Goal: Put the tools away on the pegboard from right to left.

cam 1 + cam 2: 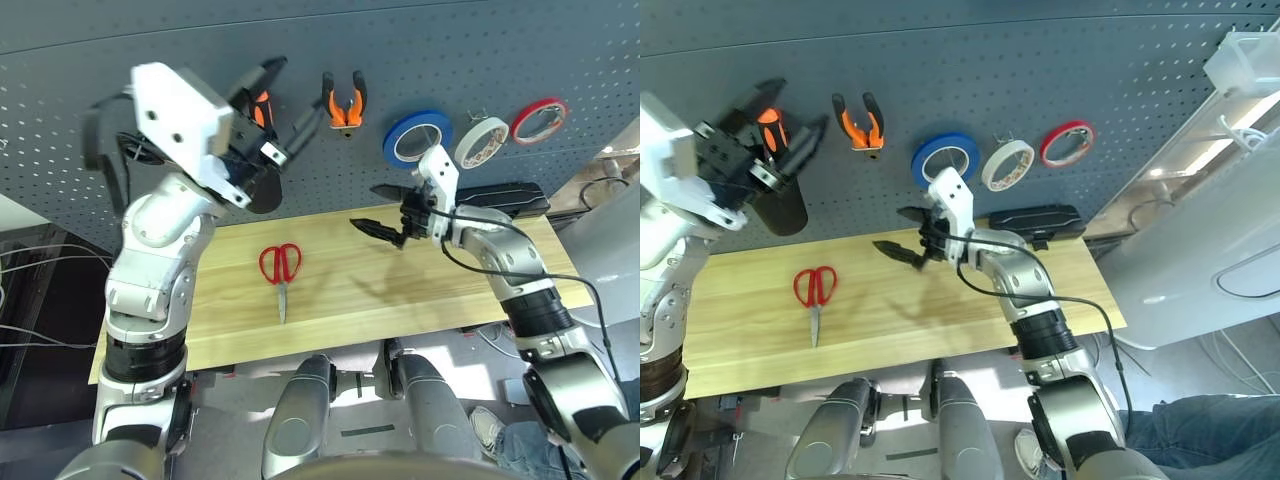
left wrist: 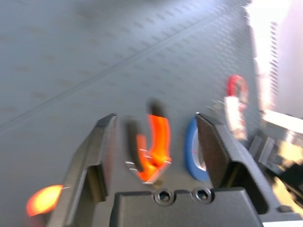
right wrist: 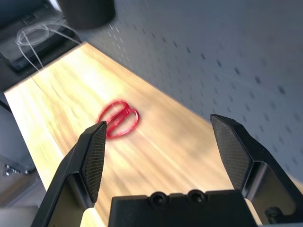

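The round black cup (image 1: 778, 210) on the perforated blue-grey pegboard (image 1: 420, 50) sits just below the left gripper (image 1: 285, 105), holding an orange-and-black screwdriver (image 1: 768, 125). That gripper's jaws gape, empty. Red-handled steel scissors (image 1: 281, 272) lie on the pale wooden tabletop (image 1: 400, 300), left of the wide-open, empty right gripper (image 1: 382, 210).

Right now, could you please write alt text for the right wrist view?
The right gripper hangs open above a pale wooden table, with red-handled scissors lying flat on it beyond the fingers. A dark perforated pegboard rises behind.
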